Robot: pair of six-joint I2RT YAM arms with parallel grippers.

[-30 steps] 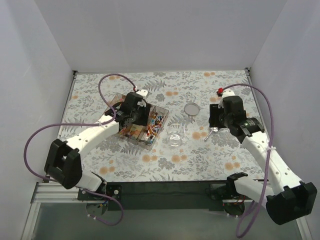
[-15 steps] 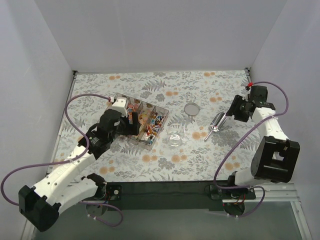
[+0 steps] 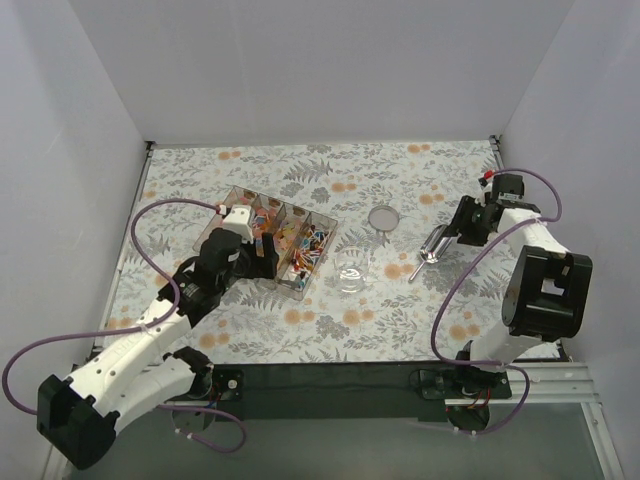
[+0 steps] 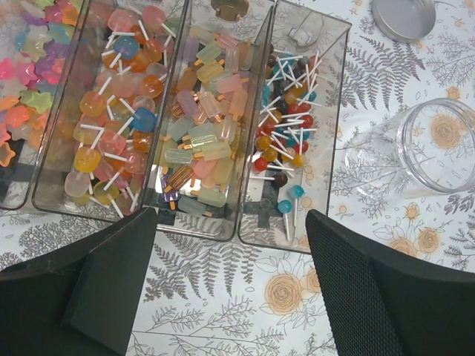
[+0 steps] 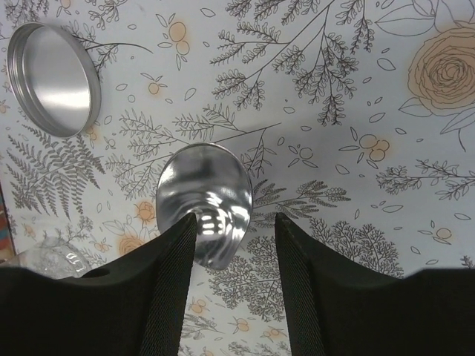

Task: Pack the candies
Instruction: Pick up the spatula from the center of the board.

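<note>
Candies point(image 4: 200, 141): many small sweets in orange, pink, yellow, blue and red are lying sorted in the long compartments of a clear tray point(image 4: 332, 119); many are showing thin white sticks.
Tray: it is sitting on the flowered tablecloth point(image 3: 300, 330), at 9 o'clock from the jar in the top view, turned at a slant.
Jar point(image 3: 352, 268): a clear jar is standing open-mouthed just beside the tray's 3 o'clock end; whether the two are touching cannot be told.
Lid point(image 3: 382, 217): a round metal lid is lying flat at about 1 o'clock from the jar, apart from it.
Scoop point(image 5: 204, 204): a shiny metal scoop is lying on the cloth at 3 o'clock from the jar, its handle pointing toward 7 o'clock in the top view.
Left gripper point(image 4: 230, 289): it is hovering at the tray's 7 o'clock edge, its fingers spread wide and gripping nothing.
Right gripper point(image 5: 236, 222): it is reaching in from 3 o'clock with its fingers standing apart on either side of the scoop's near end; a strip of cloth is showing between the scoop and one finger, so the scoop is not pinched.
</note>
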